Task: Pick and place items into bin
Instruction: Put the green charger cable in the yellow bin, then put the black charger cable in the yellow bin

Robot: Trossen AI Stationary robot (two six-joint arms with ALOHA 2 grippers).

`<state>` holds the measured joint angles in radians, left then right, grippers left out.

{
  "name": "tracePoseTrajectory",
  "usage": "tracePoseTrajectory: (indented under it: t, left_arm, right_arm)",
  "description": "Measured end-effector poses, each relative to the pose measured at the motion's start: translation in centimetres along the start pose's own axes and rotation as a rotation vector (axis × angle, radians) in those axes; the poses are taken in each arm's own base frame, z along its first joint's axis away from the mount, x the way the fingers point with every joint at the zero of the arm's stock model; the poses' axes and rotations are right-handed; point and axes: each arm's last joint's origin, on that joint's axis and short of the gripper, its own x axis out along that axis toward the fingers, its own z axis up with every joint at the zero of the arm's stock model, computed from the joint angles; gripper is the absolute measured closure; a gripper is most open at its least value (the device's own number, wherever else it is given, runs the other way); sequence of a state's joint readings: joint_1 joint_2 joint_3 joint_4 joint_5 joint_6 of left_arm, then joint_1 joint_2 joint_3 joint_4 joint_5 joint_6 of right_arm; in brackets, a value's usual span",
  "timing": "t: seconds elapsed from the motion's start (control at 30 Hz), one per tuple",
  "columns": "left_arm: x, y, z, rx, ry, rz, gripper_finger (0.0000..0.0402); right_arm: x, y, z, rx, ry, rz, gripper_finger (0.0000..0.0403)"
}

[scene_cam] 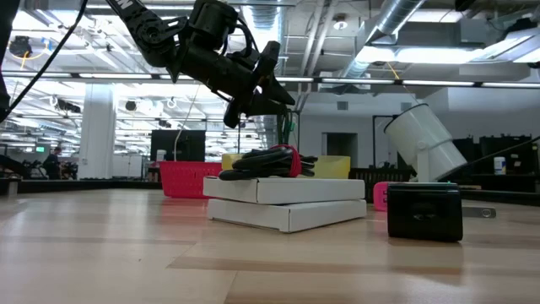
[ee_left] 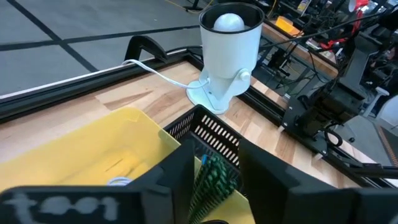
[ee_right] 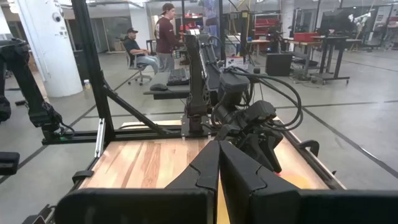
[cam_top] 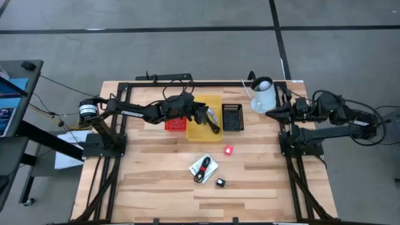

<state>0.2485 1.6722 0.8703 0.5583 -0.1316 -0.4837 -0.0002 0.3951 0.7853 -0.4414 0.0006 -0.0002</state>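
While left gripper (cam_top: 203,114) hangs over shallow yellow plastic bin (cam_top: 206,131), fingers pinch green-and-black handled tool (ee_left: 211,177), likely poised for drop. Bin holds dark-handled tool (cam_top: 214,123). Black slatted basket (cam_top: 232,117) beside; contents unclear. White printed packet (cam_top: 205,167), pink-red piece (cam_top: 229,150), small black block (cam_top: 220,182) wait on table. Right gripper (cam_top: 270,112) parked at table's edge, fingers closed, empty.

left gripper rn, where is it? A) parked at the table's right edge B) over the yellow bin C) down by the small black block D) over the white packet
B: in the high view the left gripper is above the yellow bin, and its wrist view shows a green-handled tool between its fingers with the bin below.
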Motion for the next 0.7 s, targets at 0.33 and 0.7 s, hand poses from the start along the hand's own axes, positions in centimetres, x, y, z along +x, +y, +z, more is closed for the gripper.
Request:
tracePoseTrajectory:
  t: [0.33, 0.7]
  left_arm:
    - [0.0, 0.0, 0.0, -0.017, 0.002, -0.006, 0.0265]
    - [-0.2, -1.1, -0.6, -0.074, 0.078, -0.139, 0.0264]
  right_arm:
    - [0.0, 0.0, 0.0, 0.0, 0.0, 0.0, 0.0395]
    - [0.0, 0.0, 0.0, 0.0, 0.0, 0.0, 0.0395]
